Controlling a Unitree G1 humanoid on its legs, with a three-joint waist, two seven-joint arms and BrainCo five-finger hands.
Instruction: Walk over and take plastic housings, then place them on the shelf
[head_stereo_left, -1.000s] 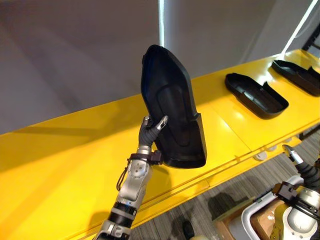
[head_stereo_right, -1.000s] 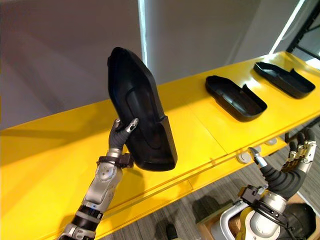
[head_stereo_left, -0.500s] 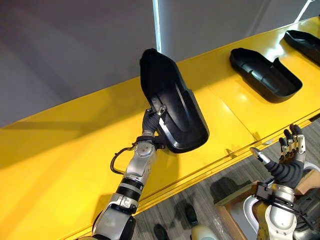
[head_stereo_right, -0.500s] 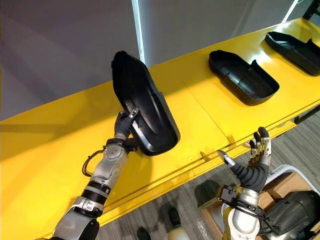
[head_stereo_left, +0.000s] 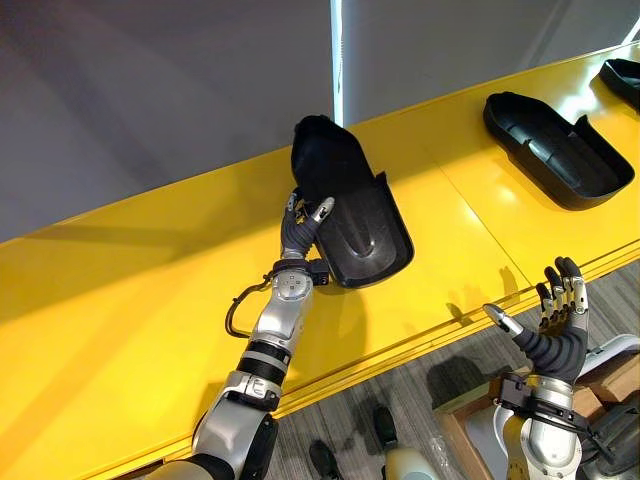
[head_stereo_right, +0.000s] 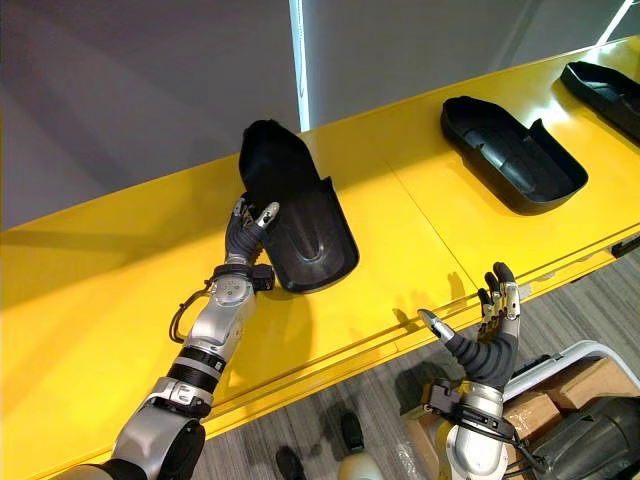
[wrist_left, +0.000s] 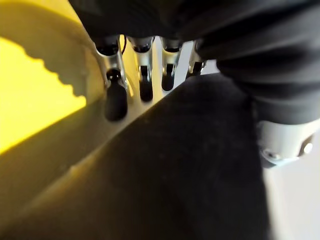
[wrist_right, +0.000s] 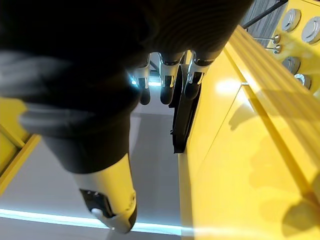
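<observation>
Partly lowered from its upright tilt a second ago, the black plastic housing (head_stereo_left: 360, 225) is still tilted over the long yellow shelf (head_stereo_left: 120, 290) with its hollow side up. A second housing (head_stereo_left: 545, 150) rests further along to the right, well apart, and a third housing (head_stereo_right: 605, 85) lies past it. The left hand (head_stereo_left: 296, 228) sits at the first housing's left edge, fingers straight and relaxed against it. The right hand (head_stereo_left: 556, 335) hovers above and in front of the shelf's front edge, fingers spread, holding nothing.

Grey wall (head_stereo_left: 150, 90), bright light strip (head_stereo_left: 336, 50), grey wood-plank floor (head_stereo_left: 615, 305).
</observation>
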